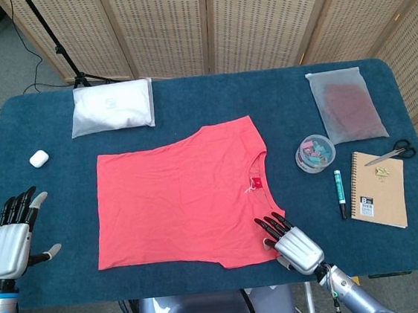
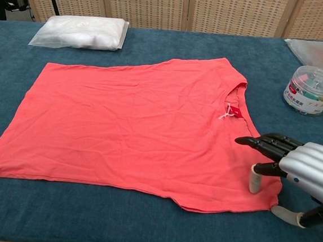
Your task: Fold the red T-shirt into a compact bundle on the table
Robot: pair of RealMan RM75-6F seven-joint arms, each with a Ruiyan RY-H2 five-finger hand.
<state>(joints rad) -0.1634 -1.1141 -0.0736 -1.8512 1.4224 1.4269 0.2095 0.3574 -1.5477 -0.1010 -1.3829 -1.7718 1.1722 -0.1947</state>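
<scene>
The left hand hangs over the left edge of the blue tabletop. Its fingers are spread apart and it holds nothing. There is bare blue cloth between it and the shirt. A small white case sits near that left edge, farther back. A white soft packet lies by the back edge, just behind the shirt.

The red T-shirt lies flat and spread out in the middle of the tabletop. It is not folded yet. Its front edge runs close to the front edge of the tabletop. Its neck hole points to the right.

The right hand is at the front right corner of the shirt. Its dark fingers reach out over the red cloth, and one pale fingertip presses down on the shirt. The corner looks a bit bunched there. I cannot tell if it has hold of the cloth.

To the right there is some bare blue cloth, then a clear round tub with colored clips inside. Next come a green marker and a brown notebook. Scissors lie at its top edge. A frosted bag with something dark red in it lies near the back right corner.
</scene>
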